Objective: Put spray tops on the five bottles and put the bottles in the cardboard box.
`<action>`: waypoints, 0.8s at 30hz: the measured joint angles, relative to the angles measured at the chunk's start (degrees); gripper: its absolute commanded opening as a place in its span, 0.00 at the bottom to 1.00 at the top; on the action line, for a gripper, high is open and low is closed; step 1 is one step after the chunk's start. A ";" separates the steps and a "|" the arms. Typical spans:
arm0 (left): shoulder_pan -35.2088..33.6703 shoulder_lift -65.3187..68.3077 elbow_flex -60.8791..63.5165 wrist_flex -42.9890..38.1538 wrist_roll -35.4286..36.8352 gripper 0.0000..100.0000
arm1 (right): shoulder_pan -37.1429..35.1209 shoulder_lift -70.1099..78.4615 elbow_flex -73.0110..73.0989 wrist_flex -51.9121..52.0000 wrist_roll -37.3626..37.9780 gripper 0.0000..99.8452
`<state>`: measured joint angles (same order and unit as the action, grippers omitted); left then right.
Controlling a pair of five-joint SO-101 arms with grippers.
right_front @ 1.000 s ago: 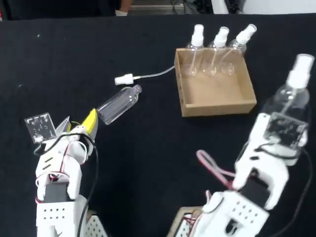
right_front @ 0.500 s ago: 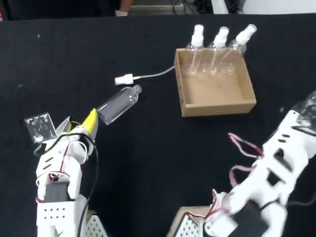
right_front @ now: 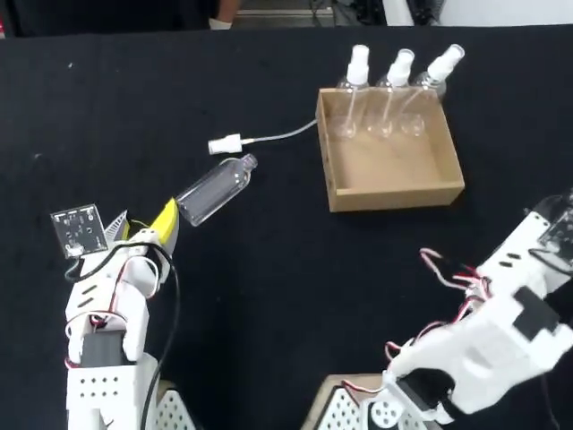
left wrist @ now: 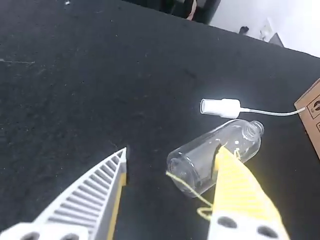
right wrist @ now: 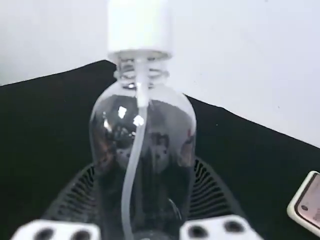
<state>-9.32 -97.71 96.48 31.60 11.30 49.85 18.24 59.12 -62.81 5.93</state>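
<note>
A clear uncapped bottle lies on its side on the black table, its neck toward a loose spray top whose tube trails to the cardboard box. Three capped bottles lean on the box's far wall. My left gripper rests open just short of the lying bottle's base. In the left wrist view the bottle lies beside the yellow finger, with the spray top beyond it. My right gripper is shut on an upright capped bottle, at the table's right edge.
The right arm's white body takes up the front right corner. Open black table lies between the two arms and in front of the box. A corner of the box shows in the left wrist view. A flat white-edged object sits beside the right gripper.
The right arm has swung back and down toward the right edge, carrying its capped bottle out of the high view. The left arm has barely shifted.
</note>
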 measured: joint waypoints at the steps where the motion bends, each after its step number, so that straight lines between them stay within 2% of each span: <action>1: 0.00 0.00 0.00 0.00 0.00 0.27 | 0.00 2.11 -0.18 -2.37 0.00 0.01; 8: 0.00 0.00 0.00 0.00 0.00 0.27 | -0.09 14.95 -4.31 -14.24 -0.44 0.01; 17: 0.00 0.00 0.00 0.00 0.00 0.27 | -0.09 23.30 -7.74 -18.99 -0.35 0.02; 24: 0.00 0.00 0.00 0.00 0.00 0.27 | -0.09 24.88 -8.18 -20.22 -0.44 0.23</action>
<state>-9.32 -97.71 96.48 31.60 11.30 49.76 43.12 50.95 -83.03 5.49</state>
